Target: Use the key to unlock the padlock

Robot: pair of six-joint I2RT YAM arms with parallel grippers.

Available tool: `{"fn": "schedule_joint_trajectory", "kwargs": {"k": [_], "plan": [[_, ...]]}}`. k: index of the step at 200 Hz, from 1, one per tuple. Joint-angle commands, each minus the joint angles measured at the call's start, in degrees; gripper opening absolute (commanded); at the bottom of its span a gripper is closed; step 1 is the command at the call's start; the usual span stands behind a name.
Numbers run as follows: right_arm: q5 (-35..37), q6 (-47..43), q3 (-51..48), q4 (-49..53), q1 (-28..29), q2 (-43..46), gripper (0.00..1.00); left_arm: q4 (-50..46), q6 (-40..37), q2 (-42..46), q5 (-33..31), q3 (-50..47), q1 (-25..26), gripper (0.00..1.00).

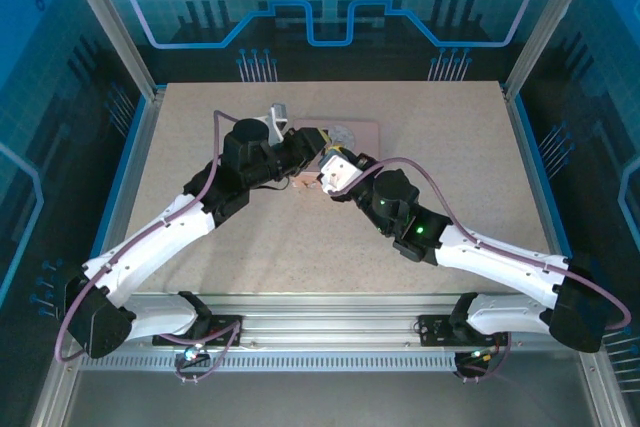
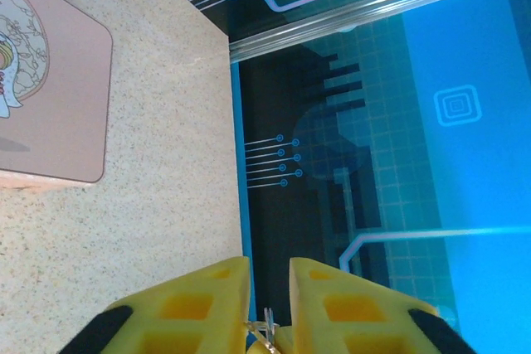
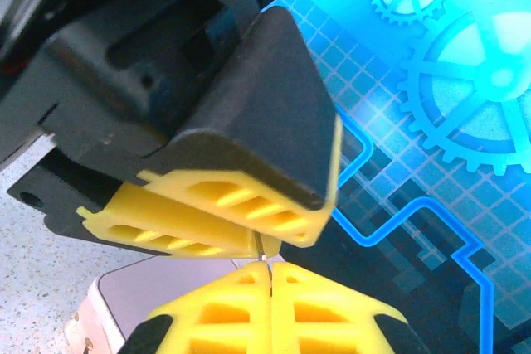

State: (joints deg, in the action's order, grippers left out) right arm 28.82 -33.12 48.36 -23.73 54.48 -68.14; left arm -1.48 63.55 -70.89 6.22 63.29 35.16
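Note:
Both grippers meet above the middle of the table, just in front of the pink box (image 1: 356,131). My right gripper (image 3: 270,269) (image 1: 328,165) is shut on a thin silver metal sliver, the key (image 3: 260,246). The sliver pokes up from its tips into the left gripper's yellow fingers (image 3: 207,221). In the left wrist view, my left gripper (image 2: 270,267) (image 1: 314,145) has its fingers drawn close. A thin silver piece with a small curved loop, the key (image 2: 267,325), is between their tips, not yet pinched. The padlock is hidden.
The pink box with a cartoon picture (image 2: 50,89) (image 3: 158,288) lies flat behind the grippers. A tiny light tan object (image 1: 300,184) lies on the table by the left wrist, too small to identify. Blue enclosure walls and metal posts (image 1: 110,17) surround the table.

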Motion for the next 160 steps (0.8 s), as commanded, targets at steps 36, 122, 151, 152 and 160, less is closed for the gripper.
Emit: {"fn": "schedule_joint_trajectory", "kwargs": {"k": [36,122,151,152,160], "plan": [[0.92,0.78,0.33,-1.10,0.94,1.77,0.04,0.42,-0.09,-0.83,-0.15,0.50,-0.04,0.00],[-16.34,34.58,0.94,23.90,-14.33,12.24,0.40,-4.41,-14.53,-2.97,-0.88,2.10,-1.49,0.00],[-39.14,53.39,0.65,25.82,-26.35,12.18,0.44,-1.79,-18.86,-3.81,1.22,0.46,-1.41,0.00],[-39.83,54.02,0.58,25.65,-26.70,12.08,0.45,-1.65,-18.97,-3.81,1.33,0.40,-1.41,0.00],[-45.20,59.04,0.05,24.03,-29.16,11.03,0.45,-0.49,-19.61,-3.94,1.84,-0.36,-1.41,0.00]]}}
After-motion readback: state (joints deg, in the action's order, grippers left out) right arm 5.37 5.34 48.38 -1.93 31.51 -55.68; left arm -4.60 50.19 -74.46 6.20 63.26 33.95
